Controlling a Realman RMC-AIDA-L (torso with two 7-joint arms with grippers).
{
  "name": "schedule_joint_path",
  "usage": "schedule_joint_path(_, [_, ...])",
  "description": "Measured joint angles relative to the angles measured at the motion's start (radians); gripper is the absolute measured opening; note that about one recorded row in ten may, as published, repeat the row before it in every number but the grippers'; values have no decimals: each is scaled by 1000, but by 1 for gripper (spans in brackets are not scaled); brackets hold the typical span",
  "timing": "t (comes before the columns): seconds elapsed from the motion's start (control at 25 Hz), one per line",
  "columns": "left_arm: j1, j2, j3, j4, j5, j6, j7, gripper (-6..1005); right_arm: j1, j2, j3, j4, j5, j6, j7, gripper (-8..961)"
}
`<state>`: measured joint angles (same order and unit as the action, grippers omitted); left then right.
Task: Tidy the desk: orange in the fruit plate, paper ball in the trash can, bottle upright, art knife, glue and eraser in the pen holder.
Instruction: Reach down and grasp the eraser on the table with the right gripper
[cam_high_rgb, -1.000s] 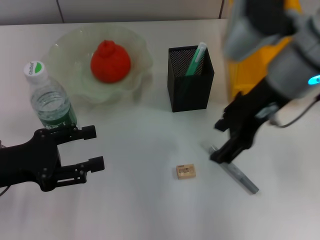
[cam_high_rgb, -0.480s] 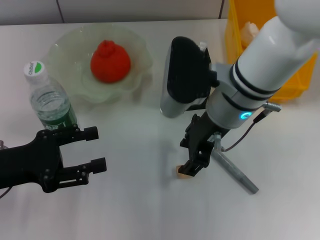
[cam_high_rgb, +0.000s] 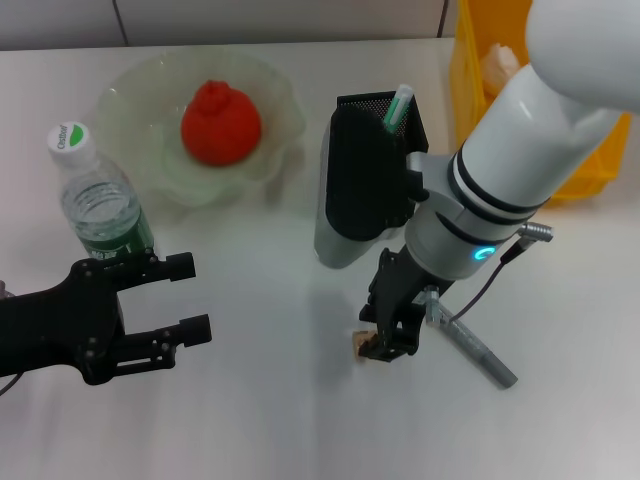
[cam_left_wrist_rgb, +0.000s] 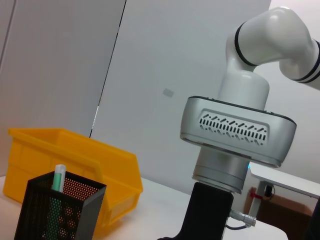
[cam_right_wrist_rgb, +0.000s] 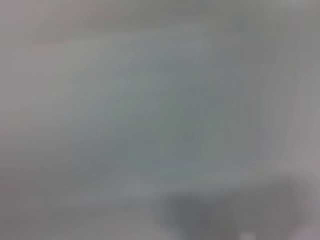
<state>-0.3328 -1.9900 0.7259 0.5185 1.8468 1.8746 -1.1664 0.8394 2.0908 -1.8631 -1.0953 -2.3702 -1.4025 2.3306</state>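
Note:
The orange (cam_high_rgb: 220, 122) lies in the pale green fruit plate (cam_high_rgb: 125, 95). The bottle (cam_high_rgb: 100, 205) stands upright at the left. The black mesh pen holder (cam_high_rgb: 416, 122) holds a green-capped stick (cam_high_rgb: 398, 104) and is partly hidden by my right wrist; it also shows in the left wrist view (cam_left_wrist_rgb: 55, 212). The paper ball (cam_high_rgb: 500, 63) is in the yellow trash can (cam_high_rgb: 467, 70). My right gripper (cam_high_rgb: 388, 335) is down on the tan eraser (cam_high_rgb: 358, 345), which only peeks out beside it. The grey art knife (cam_high_rgb: 478, 352) lies just right of it. My left gripper (cam_high_rgb: 185, 297) is open and empty below the bottle.
The right arm's bulky wrist (cam_high_rgb: 360, 195) hangs over the table's middle, in front of the pen holder. The left wrist view shows the trash can (cam_left_wrist_rgb: 75, 160) and the right arm (cam_left_wrist_rgb: 235, 135). The right wrist view shows only blurred grey.
My right arm has swung left from over the art knife to the eraser and come down onto it. The left arm and all other objects have stayed put.

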Motion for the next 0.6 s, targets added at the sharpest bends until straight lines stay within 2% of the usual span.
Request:
schedule_joint_path(0.04, [0,0,0,0,0,0,0,770,0,0,-5,0,1,0,0,380])
schedule_joint_path(0.24, [0,0,-1,0,0,0,0,770,1,0,-32,6,2,9,-2,382])
schedule_joint_path(0.6, [1,1,-2,0,0,0,-1,770,1,1,-69,31,4,59,-2,315])
